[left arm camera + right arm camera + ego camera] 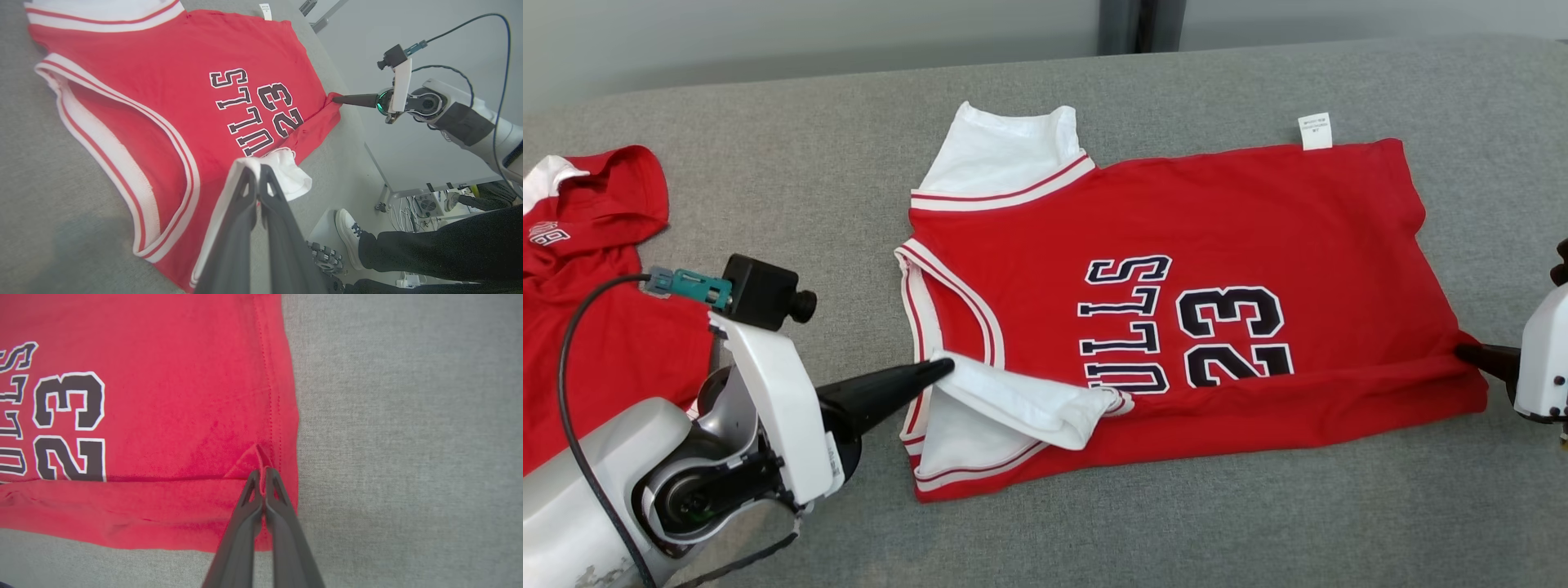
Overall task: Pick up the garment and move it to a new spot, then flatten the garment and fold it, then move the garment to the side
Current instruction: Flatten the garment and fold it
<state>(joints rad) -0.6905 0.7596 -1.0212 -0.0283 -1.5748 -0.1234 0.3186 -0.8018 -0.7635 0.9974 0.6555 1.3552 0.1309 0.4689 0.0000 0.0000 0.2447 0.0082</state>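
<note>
A red jersey, the garment (1217,237), lies spread on the grey surface, printed "BULLS 23", with white striped sleeves and its near long edge folded up over itself. My left gripper (943,369) is shut on the near white sleeve (1021,404), pulling it inward over the chest; the left wrist view has that sleeve cloth (286,171) pinched at the fingertips (256,171). My right gripper (1466,354) is shut on the folded red hem corner. In the right wrist view a small peak of red cloth (253,459) rises between its tips (261,473).
A second red garment (596,269) lies at the left edge of the grey padded surface (1258,506). Beyond the table edge, a person's legs and white shoe (351,232) stand on the floor, near cables and equipment.
</note>
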